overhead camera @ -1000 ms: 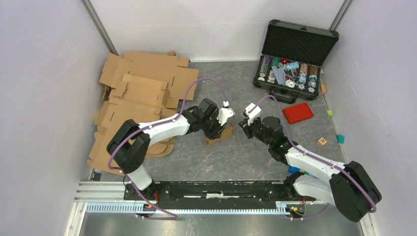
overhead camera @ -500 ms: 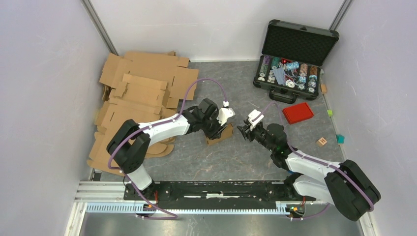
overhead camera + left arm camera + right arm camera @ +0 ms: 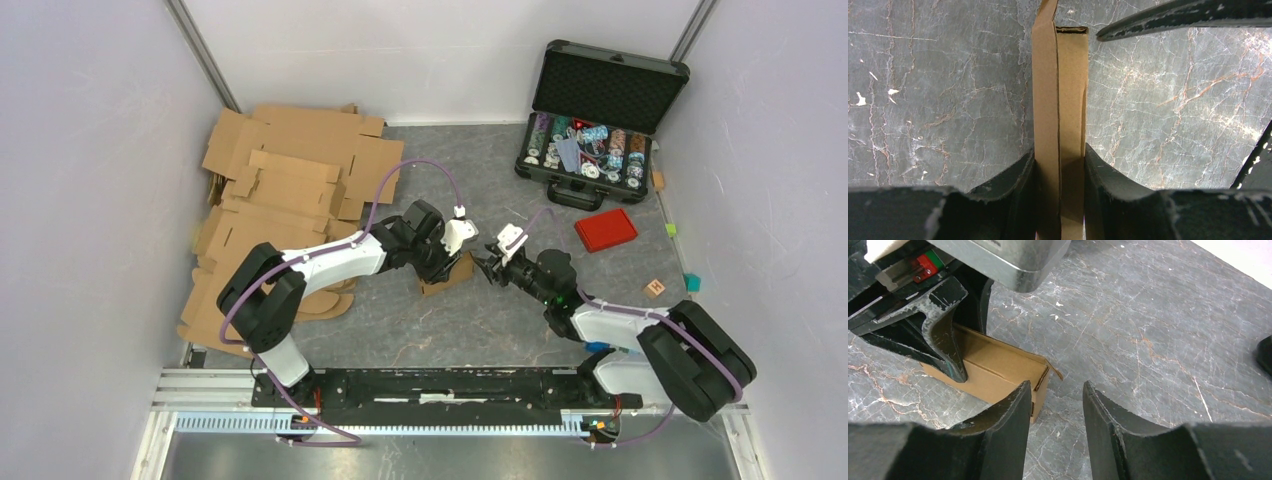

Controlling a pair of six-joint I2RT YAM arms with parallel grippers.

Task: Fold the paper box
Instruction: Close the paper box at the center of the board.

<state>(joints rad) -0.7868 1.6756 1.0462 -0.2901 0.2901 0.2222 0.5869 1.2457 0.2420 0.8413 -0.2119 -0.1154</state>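
Observation:
The small brown paper box (image 3: pixel 449 273) sits on the grey table at the centre. My left gripper (image 3: pixel 446 262) is shut across its whole width; in the left wrist view the box stands pinched between the two black fingers. In the right wrist view the box (image 3: pixel 998 371) is open-topped with a small flap sticking out at its near corner. My right gripper (image 3: pixel 489 268) is open and empty, just right of the box; its left fingertip (image 3: pixel 1015 405) is at the box's corner.
A pile of larger flat brown cardboard sheets (image 3: pixel 290 190) lies at the left. An open black case (image 3: pixel 598 115) with small items stands at the back right, a red lid (image 3: pixel 606 229) in front of it. Small coloured blocks (image 3: pixel 655 288) lie at the right.
My right gripper has moved left and down toward the box, ending just beside its right end. The left gripper and the box have not moved.

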